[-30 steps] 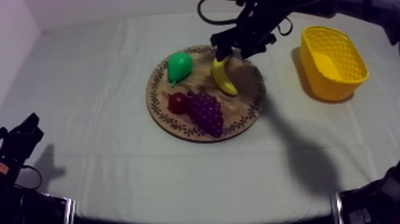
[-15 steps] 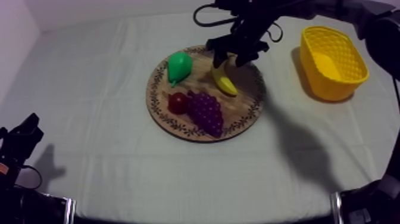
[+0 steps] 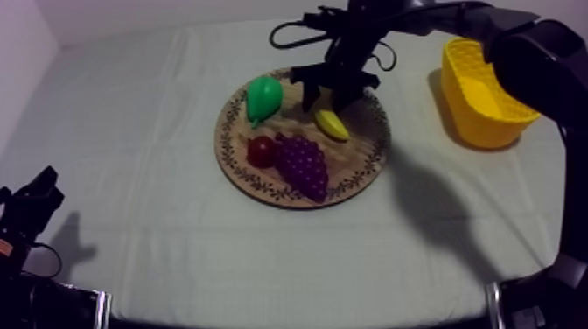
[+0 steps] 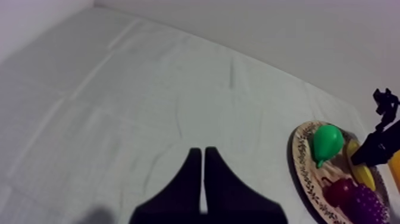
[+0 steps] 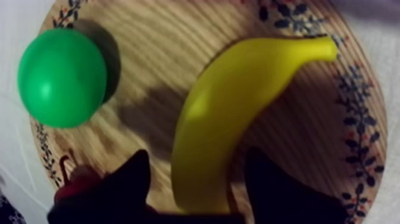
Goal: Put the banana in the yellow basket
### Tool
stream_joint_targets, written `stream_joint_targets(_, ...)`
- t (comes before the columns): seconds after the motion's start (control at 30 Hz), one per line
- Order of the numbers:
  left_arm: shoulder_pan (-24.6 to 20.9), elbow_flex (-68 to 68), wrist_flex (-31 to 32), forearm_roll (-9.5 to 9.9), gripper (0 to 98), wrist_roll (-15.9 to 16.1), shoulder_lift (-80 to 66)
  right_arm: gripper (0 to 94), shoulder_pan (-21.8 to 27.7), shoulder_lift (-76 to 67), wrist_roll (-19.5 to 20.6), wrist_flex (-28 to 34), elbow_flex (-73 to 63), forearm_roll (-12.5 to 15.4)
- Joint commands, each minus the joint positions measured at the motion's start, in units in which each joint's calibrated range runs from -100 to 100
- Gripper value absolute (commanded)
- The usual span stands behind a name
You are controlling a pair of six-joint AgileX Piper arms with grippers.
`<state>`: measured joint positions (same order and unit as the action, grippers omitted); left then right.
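The yellow banana [image 3: 334, 125] lies on the round wooden board [image 3: 359, 162], right of the green pear [image 3: 262, 98]. My right gripper [image 3: 328, 96] hangs over the banana's far end, open. In the right wrist view the banana [image 5: 226, 131] runs between the two black fingers [image 5: 132, 184] of my right gripper [image 5: 199, 156], one on each side, with small gaps. The yellow basket [image 3: 486, 87] stands empty at the right. My left gripper [image 4: 202, 179] is shut on nothing, low at the left [image 3: 31, 206].
A small red fruit [image 3: 261, 150] and purple grapes [image 3: 304, 164] lie on the near half of the board. The pear [image 5: 62, 77] sits close to the left finger. Bare cloth separates board and basket.
My right gripper has moved left and down onto the banana's far end, so its fingers now straddle it. The banana and my left arm have stayed put.
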<state>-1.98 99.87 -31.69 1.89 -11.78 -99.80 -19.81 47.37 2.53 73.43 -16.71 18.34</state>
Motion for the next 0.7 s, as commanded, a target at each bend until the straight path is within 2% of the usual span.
stream_joint_targets(0.0,0.0,0.0,0.0,-0.01,0.1,0.0,0.0,39.7,0.2,0.9,-0.1,1.6,-0.9,0.6)
stream_joint_targets(0.3,0.0,0.0,0.0,-0.01,0.1,0.0,0.0,15.6,0.7,2.5,-0.9,2.5,-2.9,1.3)
stream_joint_targets(0.53,0.0,0.0,0.0,-0.01,0.1,0.0,0.0,11.6,0.1,-0.2,-0.8,2.6,-3.8,-0.3)
stream_joint_targets(0.67,0.0,0.0,0.0,-0.01,0.1,0.0,0.0,11.3,0.6,-5.9,-1.1,3.0,-2.4,-0.4)
